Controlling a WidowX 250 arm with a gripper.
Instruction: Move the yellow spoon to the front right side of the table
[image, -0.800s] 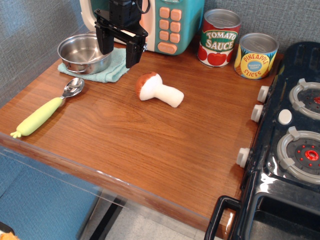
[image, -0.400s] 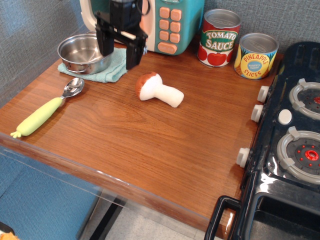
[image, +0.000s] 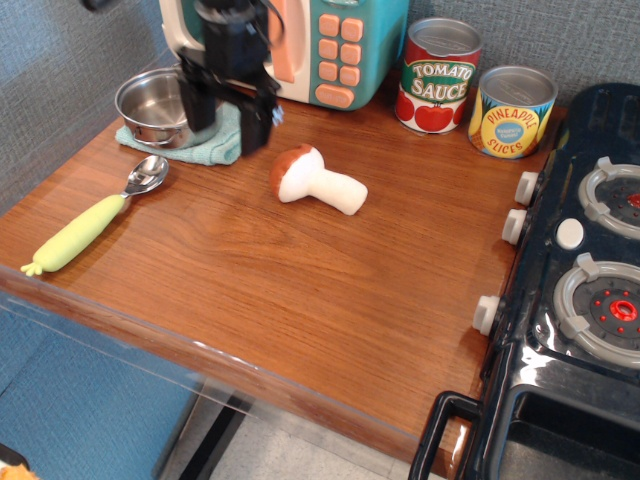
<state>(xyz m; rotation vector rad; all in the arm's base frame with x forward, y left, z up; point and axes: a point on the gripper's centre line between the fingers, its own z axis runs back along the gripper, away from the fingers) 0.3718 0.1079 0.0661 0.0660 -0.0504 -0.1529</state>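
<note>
The yellow spoon lies untouched at the tabletop's front left. The gripper hovers over the cloth, fingers spread and empty, ready to straddle the handle.

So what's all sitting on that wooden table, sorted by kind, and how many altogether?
Cans: 2, tomato sauce can, pineapple slices can
Spoons: 1, yellow spoon
Toy mushrooms: 1
Steel bowls: 1
Cloths: 1
Toy microwaves: 1
Total: 7
</note>
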